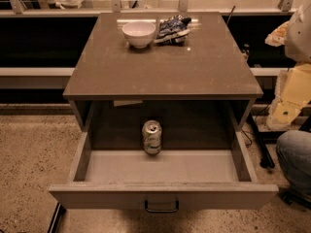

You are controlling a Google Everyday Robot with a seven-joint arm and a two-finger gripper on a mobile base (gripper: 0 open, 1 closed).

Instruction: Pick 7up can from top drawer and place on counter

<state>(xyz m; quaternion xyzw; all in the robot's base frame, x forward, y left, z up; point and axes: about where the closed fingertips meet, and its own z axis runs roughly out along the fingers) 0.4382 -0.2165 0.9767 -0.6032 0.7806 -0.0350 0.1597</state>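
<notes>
**A:** Where does the gripper stand relative to the 7up can [152, 137]?

**B:** It is at the right edge of this view, higher than the can and well to the right of it. I cannot tell whether it is wide or narrow, but it is holding nothing, and the can is to the left of it and lower down.

**A:** Then where is the can?

**B:** It is inside the top drawer [194, 166], which is pulled fully out. The can stands upright on the drawer floor with its long axis vertical and its shiny pull-tab top facing up. The dark back of the drawer opening is close behind it, but I cannot tell whether they touch. The front panel and its handle [161, 207] lie well to the near side of the can, with bare floor between. The side walls are well apart from it, left and right.

**A:** What does the pick turn on?

**B:** Access, I judge. The front edge of the counter [160, 67] runs above the can and roughly over it, so a straight drop from overhead looks tight. A reach from the near side, angled down over the front panel, seems the freer path to the can's flanks.

**A:** And the placing?

**B:** The counter rises beyond the can. A white bowl [139, 33] and a crumpled bag [172, 29] sit far back, well apart from the can.
</notes>
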